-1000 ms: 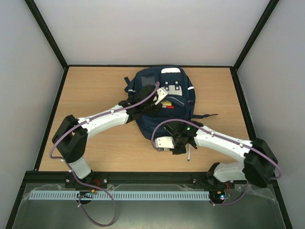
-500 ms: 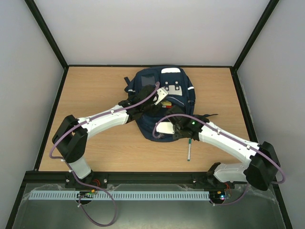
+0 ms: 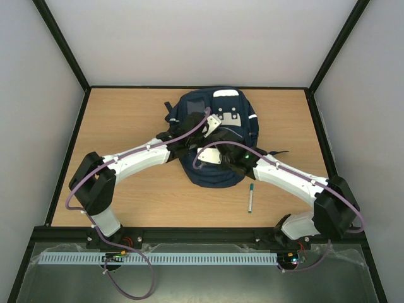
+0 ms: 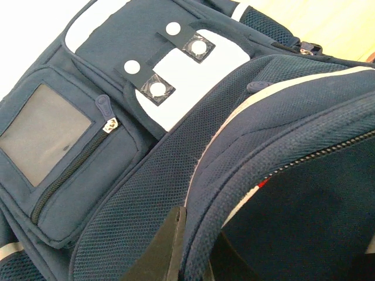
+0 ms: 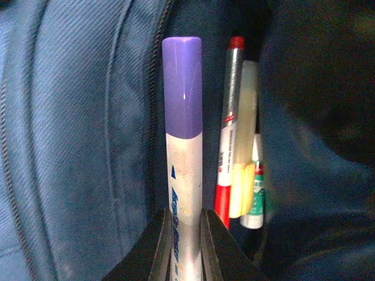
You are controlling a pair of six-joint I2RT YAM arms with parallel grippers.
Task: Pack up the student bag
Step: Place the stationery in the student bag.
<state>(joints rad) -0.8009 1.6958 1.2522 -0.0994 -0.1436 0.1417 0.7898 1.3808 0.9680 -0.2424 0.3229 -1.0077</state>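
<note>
Nearest the arm bases in the top view, a green-capped pen (image 3: 250, 197) lies alone on the wooden surface (image 3: 126, 120), just in front of the student bag (image 3: 214, 110) and apart from it. The bag lies flat at the middle of the surface, towards the far edge, and both arms reach onto it. The right hand (image 3: 218, 156) sits over the bag's near half; from above its fingers cannot be made out. Its wrist camera shows them pressed on a purple-capped marker (image 5: 182, 146), which points into an open pocket of the bag (image 5: 76, 117). Deeper in that pocket, seen only from this camera, lie a red-capped pen (image 5: 228, 129), a pale yellow stick (image 5: 246, 146) and a small green-and-white item (image 5: 256, 199). Further back, the left hand (image 3: 211, 126) rests at the bag's middle. Its own camera shows the dark fingers (image 4: 173, 246) pinching the fabric rim of the opening (image 4: 196, 252). Beyond them, this view shows the bag's white patch with press studs (image 4: 176, 70) and a zipped pocket with a grey window (image 4: 44, 132).
</note>
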